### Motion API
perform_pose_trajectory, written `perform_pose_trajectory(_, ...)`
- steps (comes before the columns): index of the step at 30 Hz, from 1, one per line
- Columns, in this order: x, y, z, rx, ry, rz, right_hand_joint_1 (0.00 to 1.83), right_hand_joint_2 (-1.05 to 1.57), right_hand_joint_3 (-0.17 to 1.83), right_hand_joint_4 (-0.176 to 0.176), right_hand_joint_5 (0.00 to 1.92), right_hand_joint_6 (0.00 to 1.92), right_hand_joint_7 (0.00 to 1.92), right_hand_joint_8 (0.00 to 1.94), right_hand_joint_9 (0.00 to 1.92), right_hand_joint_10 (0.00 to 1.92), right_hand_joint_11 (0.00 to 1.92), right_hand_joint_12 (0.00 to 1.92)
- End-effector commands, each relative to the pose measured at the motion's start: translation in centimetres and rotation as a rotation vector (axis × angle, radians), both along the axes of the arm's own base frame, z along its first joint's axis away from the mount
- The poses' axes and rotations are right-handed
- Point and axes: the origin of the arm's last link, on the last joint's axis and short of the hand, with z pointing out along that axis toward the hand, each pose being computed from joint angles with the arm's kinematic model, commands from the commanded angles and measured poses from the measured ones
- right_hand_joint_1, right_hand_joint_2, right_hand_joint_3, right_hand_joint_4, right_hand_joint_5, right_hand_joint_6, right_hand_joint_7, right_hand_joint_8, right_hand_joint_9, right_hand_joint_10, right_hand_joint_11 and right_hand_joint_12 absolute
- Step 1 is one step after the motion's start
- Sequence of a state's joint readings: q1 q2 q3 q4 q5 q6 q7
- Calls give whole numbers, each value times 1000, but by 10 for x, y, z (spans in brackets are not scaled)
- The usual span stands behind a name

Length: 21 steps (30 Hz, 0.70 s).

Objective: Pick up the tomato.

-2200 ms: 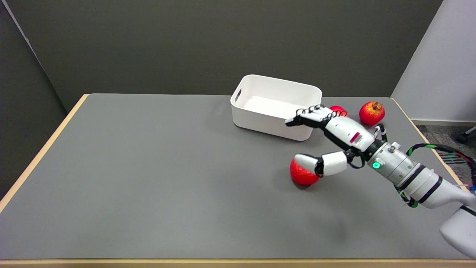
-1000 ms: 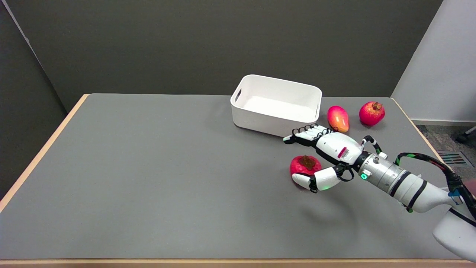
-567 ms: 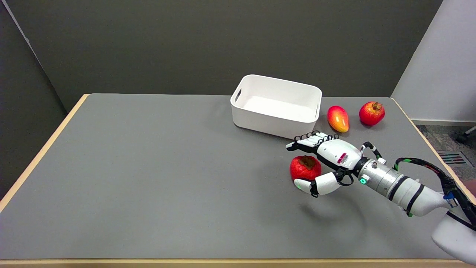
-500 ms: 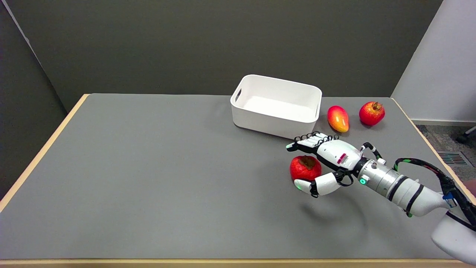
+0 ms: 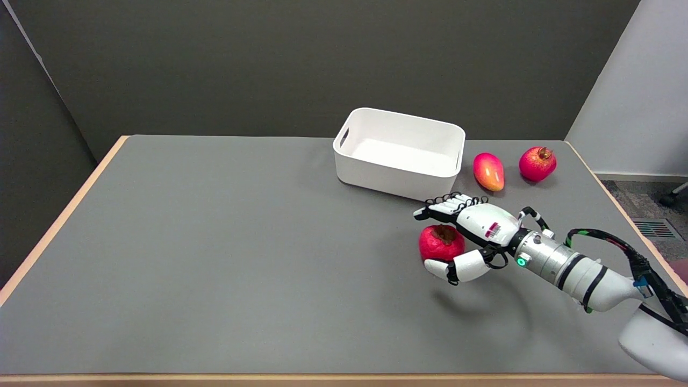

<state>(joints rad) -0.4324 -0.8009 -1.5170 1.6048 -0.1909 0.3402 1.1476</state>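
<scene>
The tomato (image 5: 439, 244) is red with a brown stem on top and sits on the grey table (image 5: 215, 242), right of centre. My right hand (image 5: 473, 236) reaches in from the lower right and straddles it. The thumb (image 5: 457, 267) lies against the tomato's near side. The other fingers (image 5: 446, 207) stretch out just past its far side, with a small gap showing. The palm is close to the tomato's right side. The fingers are spread and not closed on the fruit.
A white bin (image 5: 399, 153) stands just behind the hand, empty. A red-yellow mango (image 5: 488, 171) and a red pomegranate (image 5: 537, 164) lie to the bin's right, near the table's right edge.
The hand has come down and toward me from over the bin's near wall to straddle the tomato. In the last second the thumb edged up against its near side. The tomato stays put.
</scene>
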Motion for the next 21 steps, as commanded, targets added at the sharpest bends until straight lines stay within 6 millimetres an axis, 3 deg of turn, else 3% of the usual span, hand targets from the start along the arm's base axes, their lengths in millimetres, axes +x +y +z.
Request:
perform_pose_trajectory(1, -11, -1, 1, -9, 1, -28, 436, 584, 837, 40, 222, 457, 266, 370, 150, 752, 35, 1213)
perform_pose_trajectory(11, -16, 1, 3, -14, 4, -43, 504, 589, 859, 39, 241, 470, 280, 375, 173, 780, 43, 1219)
perform_pose_trajectory(14, -17, 1, 3, -12, 3, -44, 546, 576, 956, 40, 227, 499, 261, 418, 188, 762, 69, 1174)
perform_pose_trajectory(21, -16, -1, 2, -5, 17, -35, 854, 613, 972, 26, 249, 478, 293, 379, 254, 849, 128, 1296)
